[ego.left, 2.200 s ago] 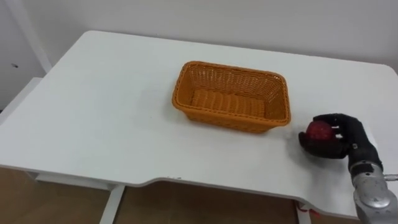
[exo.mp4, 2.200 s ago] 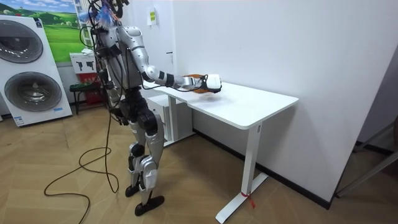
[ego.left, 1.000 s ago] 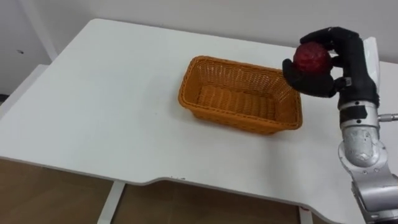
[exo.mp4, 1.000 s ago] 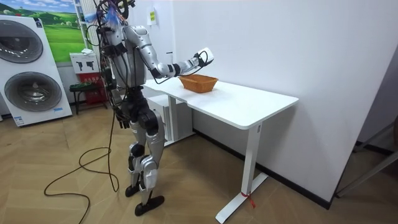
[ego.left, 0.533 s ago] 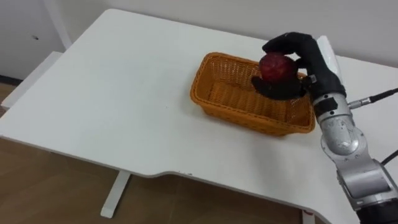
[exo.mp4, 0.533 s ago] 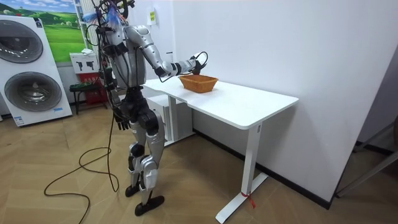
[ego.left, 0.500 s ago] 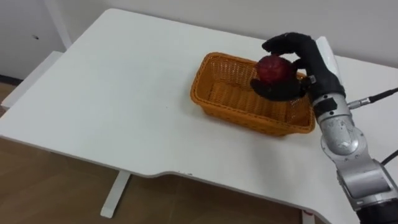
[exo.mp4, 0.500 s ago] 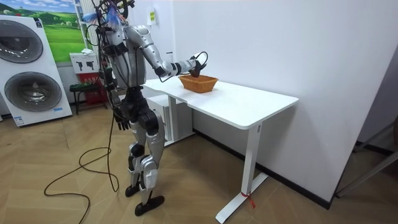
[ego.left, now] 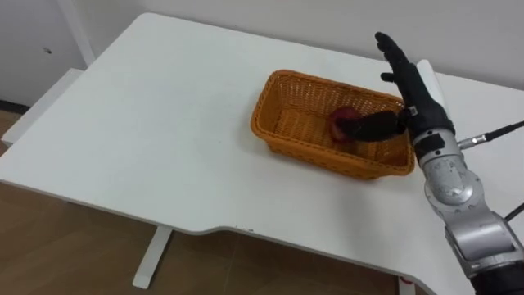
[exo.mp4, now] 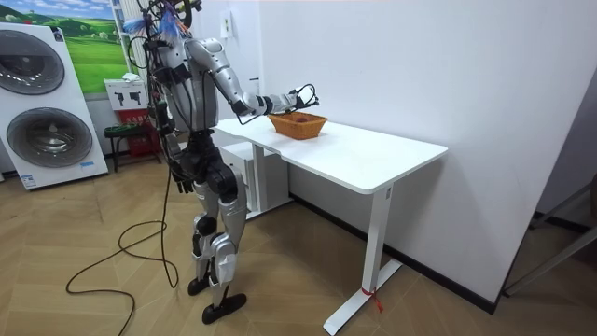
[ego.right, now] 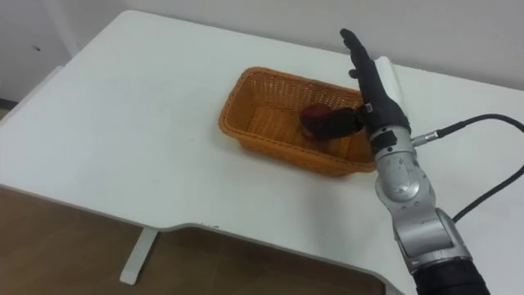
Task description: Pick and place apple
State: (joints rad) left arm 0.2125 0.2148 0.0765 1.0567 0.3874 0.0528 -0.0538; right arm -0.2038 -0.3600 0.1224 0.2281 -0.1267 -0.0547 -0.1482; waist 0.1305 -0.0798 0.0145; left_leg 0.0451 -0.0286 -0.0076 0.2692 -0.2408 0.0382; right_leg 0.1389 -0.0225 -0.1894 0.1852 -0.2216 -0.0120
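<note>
Red apple (ego.left: 341,123), orange woven basket (ego.left: 295,123)

The right hand (ego.left: 412,92) is showing black all over, with a white plate running along its back. The forearm behind it is gleaming in silver metal, built of rounded segments. A thin dark cable is coming off near the wrist, and in the room view the body is showing silver and black, with wires bunching at the head.

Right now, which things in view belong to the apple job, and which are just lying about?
Job: apple; basket holding it; open right hand; table.
Lying about: washing machines; white cabinet.
</note>
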